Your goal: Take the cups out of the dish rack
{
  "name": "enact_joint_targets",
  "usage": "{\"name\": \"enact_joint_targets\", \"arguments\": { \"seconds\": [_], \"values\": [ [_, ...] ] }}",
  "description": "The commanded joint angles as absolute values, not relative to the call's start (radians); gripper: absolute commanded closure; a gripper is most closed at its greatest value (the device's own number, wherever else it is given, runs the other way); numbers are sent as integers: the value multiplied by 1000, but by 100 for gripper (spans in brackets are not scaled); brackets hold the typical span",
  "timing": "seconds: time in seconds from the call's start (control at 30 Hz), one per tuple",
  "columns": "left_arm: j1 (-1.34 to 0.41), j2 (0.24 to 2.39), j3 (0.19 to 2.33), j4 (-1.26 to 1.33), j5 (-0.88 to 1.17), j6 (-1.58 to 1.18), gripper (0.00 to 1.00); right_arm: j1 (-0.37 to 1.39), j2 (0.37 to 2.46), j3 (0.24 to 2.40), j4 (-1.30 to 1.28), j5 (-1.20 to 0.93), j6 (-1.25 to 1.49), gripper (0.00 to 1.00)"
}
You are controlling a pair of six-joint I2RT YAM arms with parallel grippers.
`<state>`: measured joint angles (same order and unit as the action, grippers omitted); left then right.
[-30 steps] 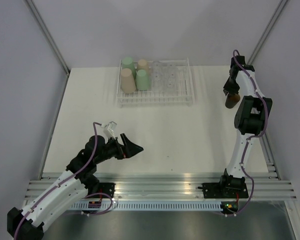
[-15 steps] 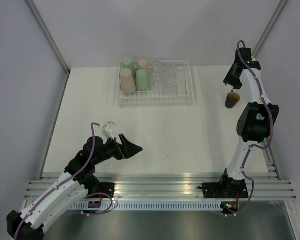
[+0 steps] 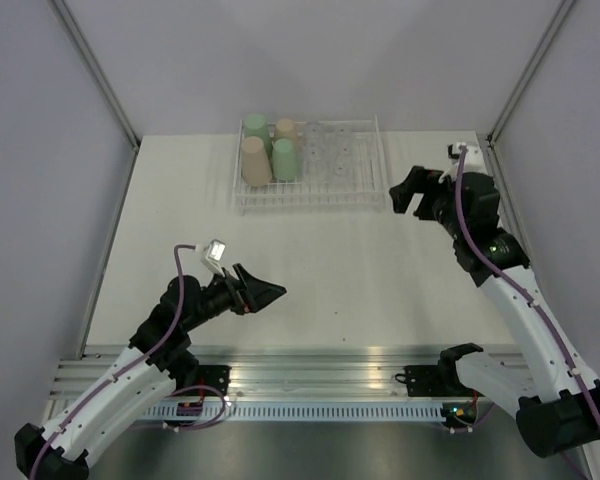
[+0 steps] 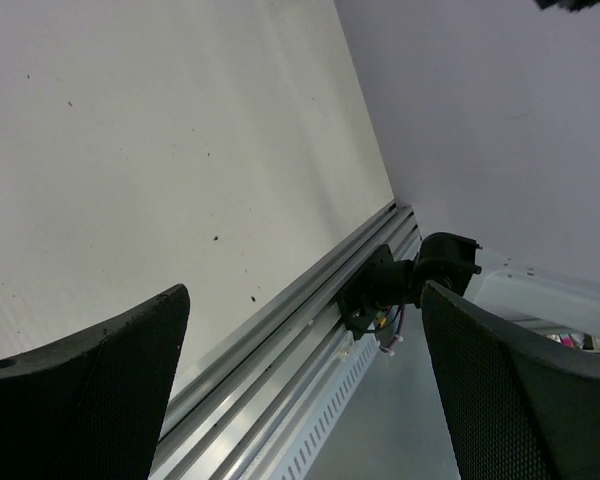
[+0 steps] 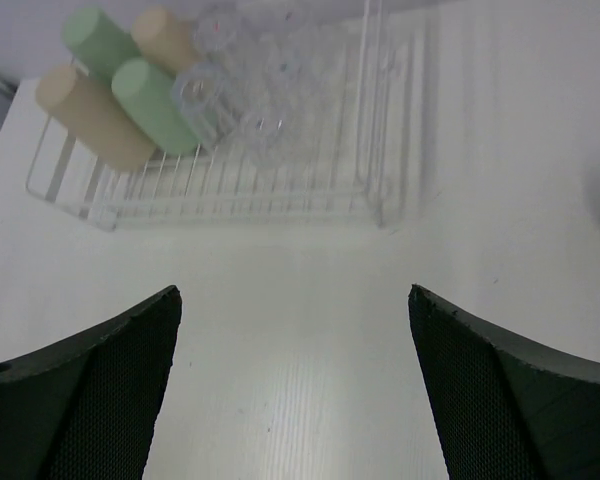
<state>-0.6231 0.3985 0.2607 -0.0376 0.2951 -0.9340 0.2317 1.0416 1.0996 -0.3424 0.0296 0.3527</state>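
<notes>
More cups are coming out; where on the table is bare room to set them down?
Bare: the wide white tabletop between the front of the white wire dish rack and the left hand; also the strip left of the rack. Crowded: the rack itself, packed with green and beige tumblers and clear cups; the right hand hangs by its right end.
</notes>
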Motion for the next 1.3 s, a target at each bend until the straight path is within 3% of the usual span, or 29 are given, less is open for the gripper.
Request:
{"name": "enact_joint_targets", "arguments": {
  "seconds": [0.0,0.13,0.33,0.53,0.83,1.27],
  "values": [
    [-623,488,421,6,255,-868,0,307,962,918,-299,-48,390,2],
    [-623,670,603,-52,149,-819,0,420,830,746,-305,-57,439,2],
    [-623,1012,900,-31,158,-666,2,549,689,606,-371,-6,443,2],
    [-623,1425,1251,-156,78,-551,9,568,586,537,-416,-23,514,2],
    [-626,1935,1718,-334,-44,-488,9,571,528,545,-488,-31,548,2],
    [-638,2267,2061,-347,-156,-477,5,571,525,561,-509,-25,551,2]
  ]
}}
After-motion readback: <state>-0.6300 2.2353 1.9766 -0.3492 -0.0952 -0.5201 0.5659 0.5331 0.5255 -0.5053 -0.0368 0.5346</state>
